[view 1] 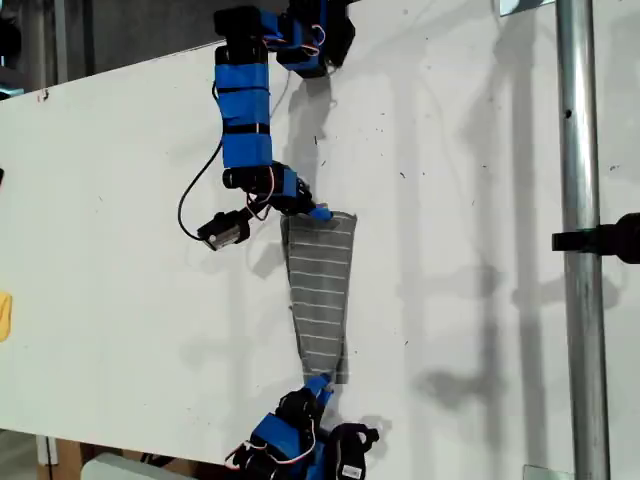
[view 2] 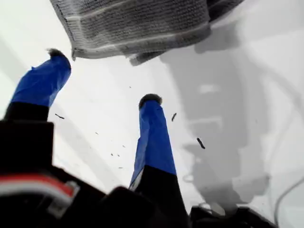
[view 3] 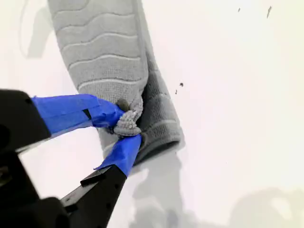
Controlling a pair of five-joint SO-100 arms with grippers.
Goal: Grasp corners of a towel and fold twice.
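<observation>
Saw a yellow scrap at the exterior view's left edge, on the white table. Right of it, found my first gripper at the far, wide end of the towel, just beside its left far corner. Held that gripper's fingers spread apart in its own wrist view, with nothing between them and the striped hem just ahead. Found the towel near the table's middle, long axis running far to near, wide at the far end and narrowing to a bunched near end, white stripes lying across it. At that near end, kept my second gripper clamped on a puckered corner of the grey cloth, blue tips pinching it from both sides. Further right in the exterior view, saw an upright metal pole with a black clamp.
</observation>
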